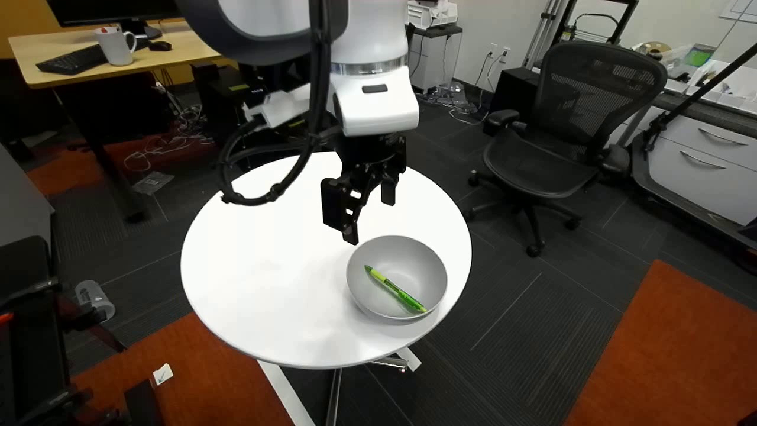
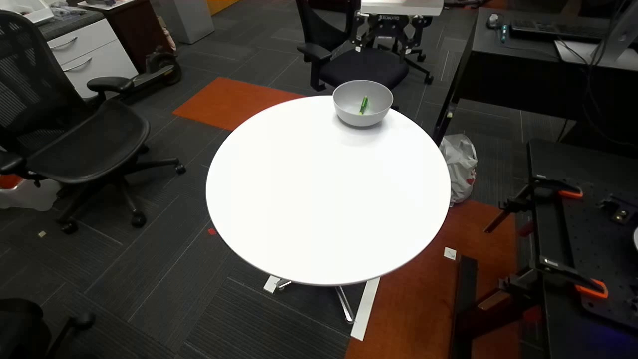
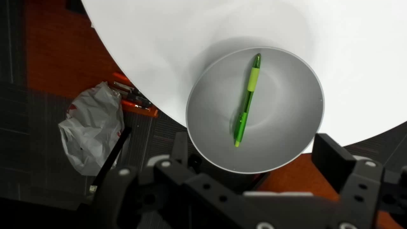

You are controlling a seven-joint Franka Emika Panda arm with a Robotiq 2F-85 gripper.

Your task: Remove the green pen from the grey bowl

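Note:
The grey bowl [image 1: 429, 266] stands near the edge of the round white table; it shows in both exterior views [image 2: 343, 110] and the wrist view [image 3: 295, 111]. The green pen [image 1: 395, 289] lies inside it, leaning across the bottom and up the wall; it also shows in an exterior view [image 2: 364, 104] and the wrist view [image 3: 248, 101]. My black gripper [image 1: 369, 218] hangs above the table with its fingers wide apart and nothing between them. It shows in an exterior view [image 2: 388, 47] above the bowl. In the wrist view my gripper [image 3: 250, 138] straddles the bowl's near rim.
The white round table [image 1: 266, 254] has its edge close beside the bowl. A mesh office chair [image 1: 579, 124] stands off the table, and another black chair [image 2: 366, 70] is behind the bowl. A plastic bag [image 3: 95, 130] lies on the floor. A cable loop hangs from the arm.

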